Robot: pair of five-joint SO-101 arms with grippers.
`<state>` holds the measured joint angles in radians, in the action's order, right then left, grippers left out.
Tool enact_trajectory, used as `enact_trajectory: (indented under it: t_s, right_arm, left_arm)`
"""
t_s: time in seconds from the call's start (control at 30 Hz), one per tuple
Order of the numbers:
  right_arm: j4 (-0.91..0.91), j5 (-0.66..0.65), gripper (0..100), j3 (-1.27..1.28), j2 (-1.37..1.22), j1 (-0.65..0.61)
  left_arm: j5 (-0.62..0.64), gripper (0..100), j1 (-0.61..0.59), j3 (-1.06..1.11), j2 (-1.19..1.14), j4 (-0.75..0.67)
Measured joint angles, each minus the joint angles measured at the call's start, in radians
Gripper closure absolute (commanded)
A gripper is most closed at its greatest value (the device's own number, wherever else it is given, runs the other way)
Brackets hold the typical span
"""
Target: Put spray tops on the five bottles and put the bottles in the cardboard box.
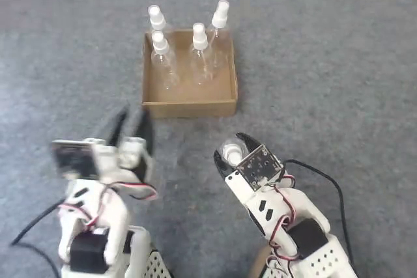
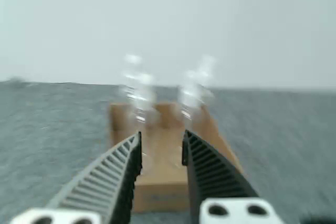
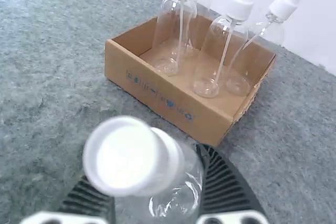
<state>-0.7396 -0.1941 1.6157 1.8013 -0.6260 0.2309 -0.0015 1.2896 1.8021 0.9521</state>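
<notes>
Grey felt table (image 1: 326, 63); cardboard box (image 1: 189, 106) sits on it.

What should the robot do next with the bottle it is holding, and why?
Probably the right gripper should carry its bottle forward over the cardboard box and lower it in. Four bottles already stand inside with tops on, and this one wears its white top too.
</notes>
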Motion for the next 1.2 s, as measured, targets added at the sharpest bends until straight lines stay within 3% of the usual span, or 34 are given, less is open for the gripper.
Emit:
enact_trajectory:
  t_s: [0.13,0.27,0.63,0.93,1.2]
  right_arm:
    - [-0.009,0.0,99.3,0.0,0.0,0.006]
    - [-0.009,0.0,99.3,0.0,0.0,0.017]
    - [-0.144,0.041,99.3,-0.163,0.0,0.046]
    - [-0.147,0.037,99.3,-0.296,0.0,0.046]
    - [-0.147,0.021,99.3,-0.413,0.002,0.046]
  left_arm:
    - [0.092,88,-0.184,0.003,0.0,-0.084]
    - [0.106,88,-0.245,0.044,0.0,-0.172]
    - [0.11,88,-0.311,0.066,0.0,-0.236]
    - [0.112,88,-0.319,0.19,0.0,-0.402]
    - [0.112,88,-0.318,0.196,0.0,-0.414]
